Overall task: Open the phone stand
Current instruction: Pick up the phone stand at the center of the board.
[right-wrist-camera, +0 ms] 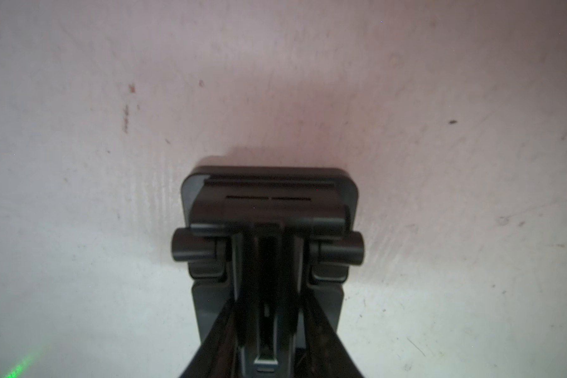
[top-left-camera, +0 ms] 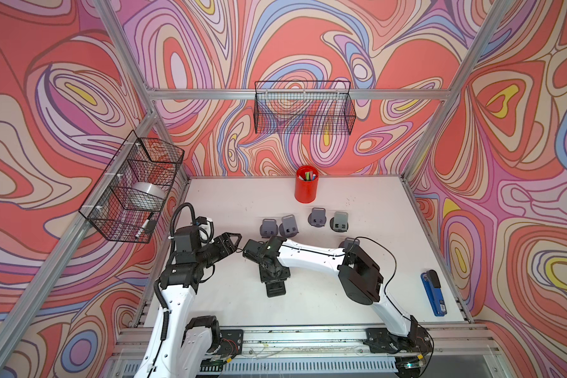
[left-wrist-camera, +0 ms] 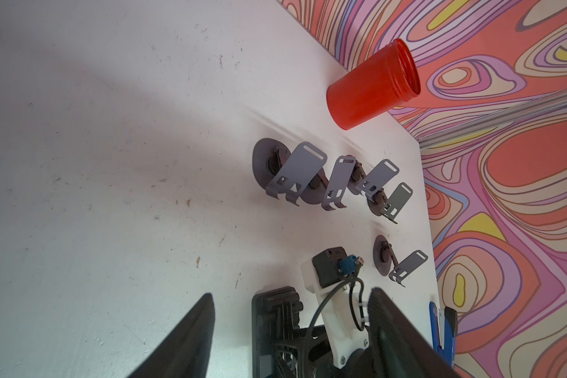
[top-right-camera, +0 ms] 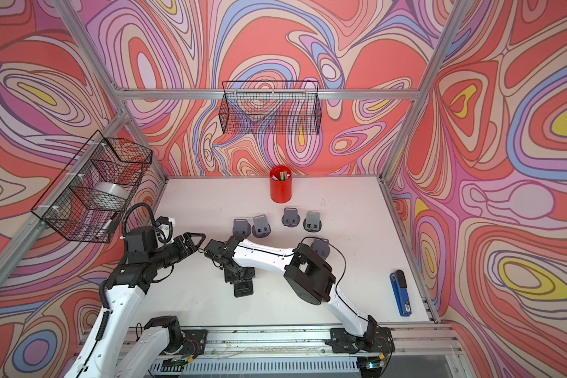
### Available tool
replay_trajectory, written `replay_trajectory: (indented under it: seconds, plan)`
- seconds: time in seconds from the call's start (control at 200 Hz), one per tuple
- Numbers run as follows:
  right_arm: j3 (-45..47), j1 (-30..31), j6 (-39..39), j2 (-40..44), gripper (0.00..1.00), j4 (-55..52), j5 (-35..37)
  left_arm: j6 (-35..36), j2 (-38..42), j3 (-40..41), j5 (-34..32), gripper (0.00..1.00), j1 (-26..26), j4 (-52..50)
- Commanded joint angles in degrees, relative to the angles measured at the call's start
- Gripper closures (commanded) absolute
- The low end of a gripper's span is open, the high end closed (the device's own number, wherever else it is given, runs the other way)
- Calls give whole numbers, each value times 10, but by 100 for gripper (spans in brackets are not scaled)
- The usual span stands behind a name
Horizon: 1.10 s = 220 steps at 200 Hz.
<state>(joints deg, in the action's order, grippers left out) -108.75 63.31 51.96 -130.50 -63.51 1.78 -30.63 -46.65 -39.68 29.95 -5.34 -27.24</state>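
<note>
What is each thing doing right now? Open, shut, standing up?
Phone stand, lying on the table, how far open unclear.
Right gripper, straddling it, grip unclear.
Left gripper, open, empty.
Grey stands, opened, upright.
Cup, upright, pens inside.
Stapler, lying shut.

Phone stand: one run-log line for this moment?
right gripper: jaws astride middle arm of phone stand, grip unconfirmed | left gripper: open, empty
</note>
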Motion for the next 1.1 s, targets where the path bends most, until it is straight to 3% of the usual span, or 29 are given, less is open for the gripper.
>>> replay_trajectory:
  seconds: [0.0, 0.2, 0.301, 0.491, 0.616, 0.761, 0.917, 1.097]
  plan:
    - [14, -11, -2, -12, 65, 14, -1, 14, -4, 4, 1, 30, -5, -9]
    - [17, -13, -2, -34, 67, 20, -20, 22, -3, 4, -10, 30, -9, -24]
    - [19, -13, -2, -40, 83, 17, -20, 27, 1, 5, -16, 28, -13, -34]
    - [30, -15, -4, -21, 100, 20, -1, 30, -3, 4, -14, 28, -16, -39]
    - [38, -24, -14, 7, 100, 24, 6, 20, -9, 14, 8, 27, -17, -22]
    - [69, -40, -37, 58, 100, 43, 1, -19, 6, 60, 102, 27, -17, 69]
    - [132, -63, -56, 125, 100, 100, -34, -50, 23, 96, 150, 26, -13, 117]
    - [198, -92, -71, 186, 100, 162, -76, -71, 22, 132, 149, 24, 31, 170]
